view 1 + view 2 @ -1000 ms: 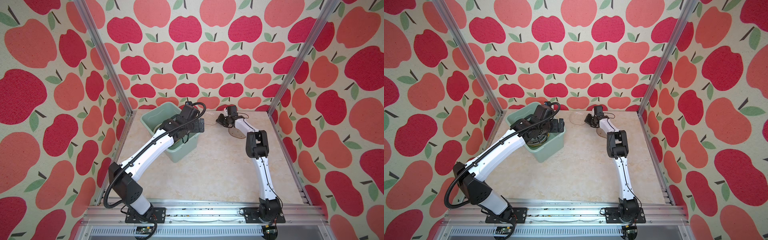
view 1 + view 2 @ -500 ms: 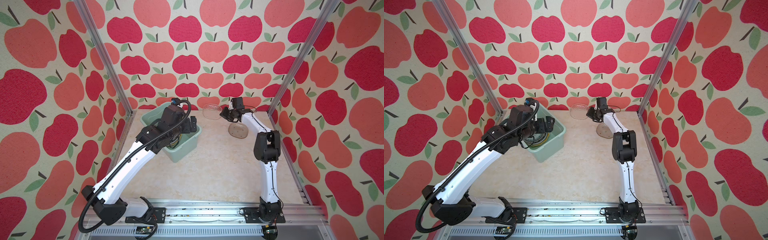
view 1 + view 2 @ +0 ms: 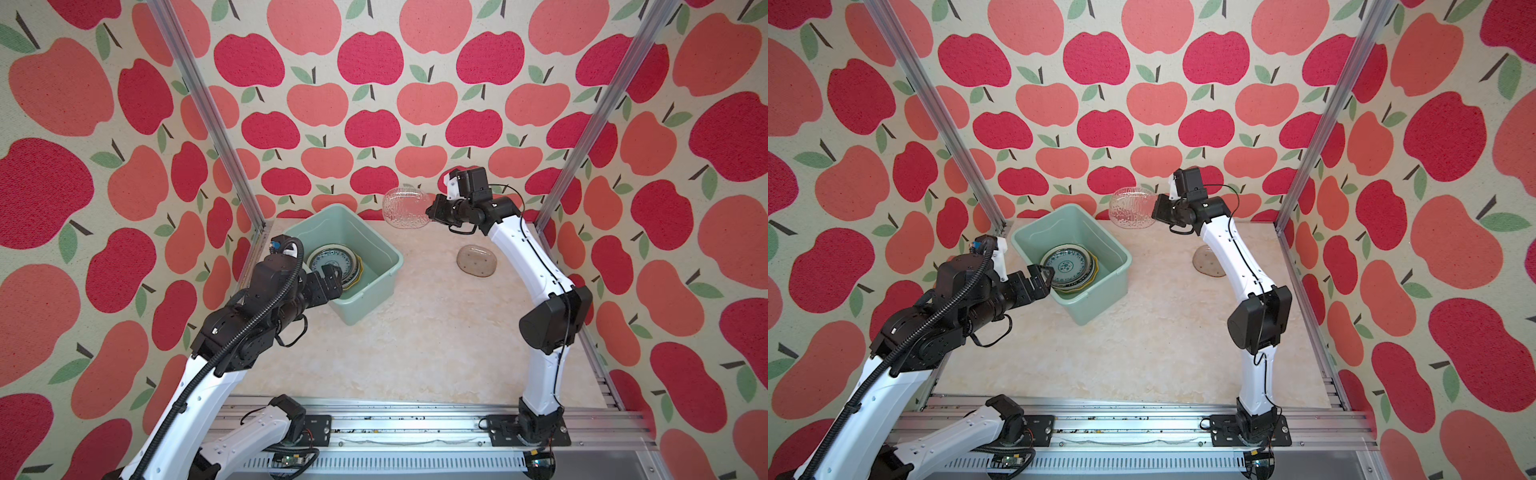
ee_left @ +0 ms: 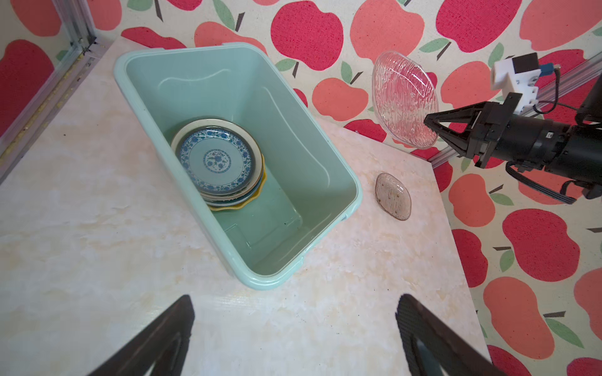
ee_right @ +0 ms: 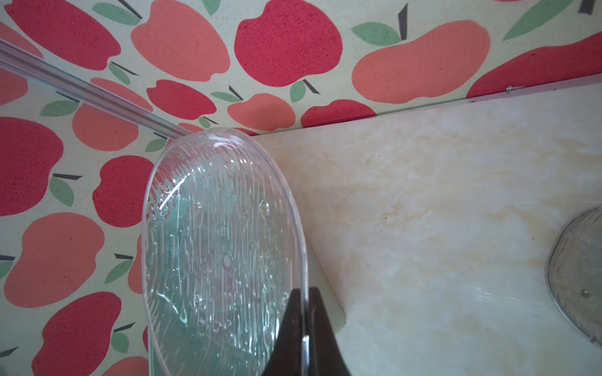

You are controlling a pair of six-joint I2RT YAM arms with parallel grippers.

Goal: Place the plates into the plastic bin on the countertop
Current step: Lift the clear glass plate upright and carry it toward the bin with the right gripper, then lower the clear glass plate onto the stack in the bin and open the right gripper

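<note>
The pale green plastic bin (image 3: pixel 367 232) (image 3: pixel 1096 239) (image 4: pixel 294 130) stands at the back left of the countertop (image 3: pixel 415 332). A stack of plates (image 3: pixel 332 264) (image 3: pixel 1067 266) (image 4: pixel 216 159) topped by a blue-patterned one lies inside. My right gripper (image 3: pixel 430 212) (image 3: pixel 1154 210) (image 4: pixel 426 122) (image 5: pixel 304 293) is shut on the rim of a clear glass oval plate (image 3: pixel 405 208) (image 3: pixel 1131 208) (image 4: pixel 404 97) (image 5: pixel 221 254), held on edge in the air just right of the bin. A smoky oval plate (image 3: pixel 477 260) (image 4: pixel 393 196) (image 5: pixel 576 276) lies on the countertop. My left gripper (image 3: pixel 324 282) (image 3: pixel 1040 276) (image 4: pixel 294 298) is open and empty by the bin's near-left rim.
Apple-patterned walls and aluminium posts (image 3: pixel 208 108) close in the back and both sides. An aluminium rail (image 3: pixel 415 415) with both arm bases runs along the front edge. The right arm's elbow (image 3: pixel 555 316) hangs over the right side of the countertop.
The left arm has drawn back out of the bin toward the near left. The right gripper has lifted the clear plate off the countertop and carried it up and toward the bin.
</note>
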